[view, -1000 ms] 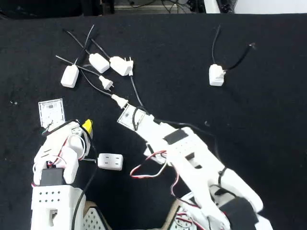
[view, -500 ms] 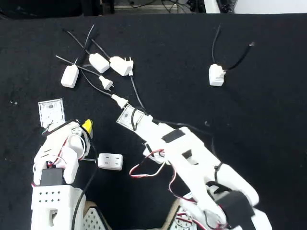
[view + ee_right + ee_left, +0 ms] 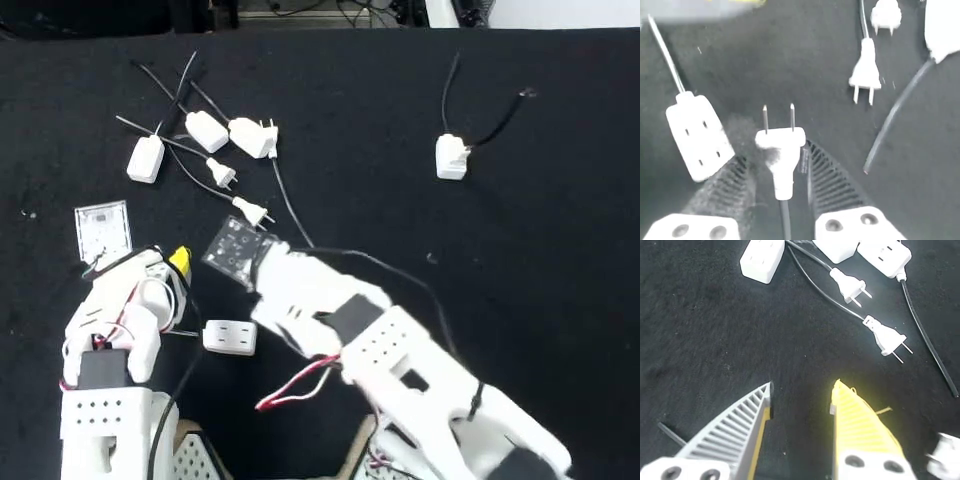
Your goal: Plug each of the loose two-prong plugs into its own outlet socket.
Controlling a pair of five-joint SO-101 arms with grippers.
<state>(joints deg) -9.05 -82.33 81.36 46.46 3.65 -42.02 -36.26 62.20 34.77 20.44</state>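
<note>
My right gripper (image 3: pixel 779 156) is shut on a white two-prong plug (image 3: pixel 779 142), prongs pointing away from the wrist, its black cable trailing back between the fingers. Beside it lies a white outlet block (image 3: pixel 699 136), the same outlet block (image 3: pixel 229 337) that sits between the two arms. Two loose plugs (image 3: pixel 222 175) (image 3: pixel 252 211) lie farther up the table, with three white outlet blocks (image 3: pixel 146 158) (image 3: pixel 207 131) (image 3: pixel 252 138) beyond. My left gripper (image 3: pixel 801 390) stands open above bare black cloth, short of the nearer loose plug (image 3: pixel 886 336).
A separate white outlet block (image 3: pixel 452 157) with black cable lies at the far right. Black cables (image 3: pixel 290 210) cross the cloth between the cluster and the right arm. A white square card (image 3: pixel 103 228) sits by the left arm. The table (image 3: pixel 560 250) is open at the right.
The right arm has swung left and drawn back a little toward the outlet block between the arms. The left arm shifted only slightly. The loose plugs have not moved.
</note>
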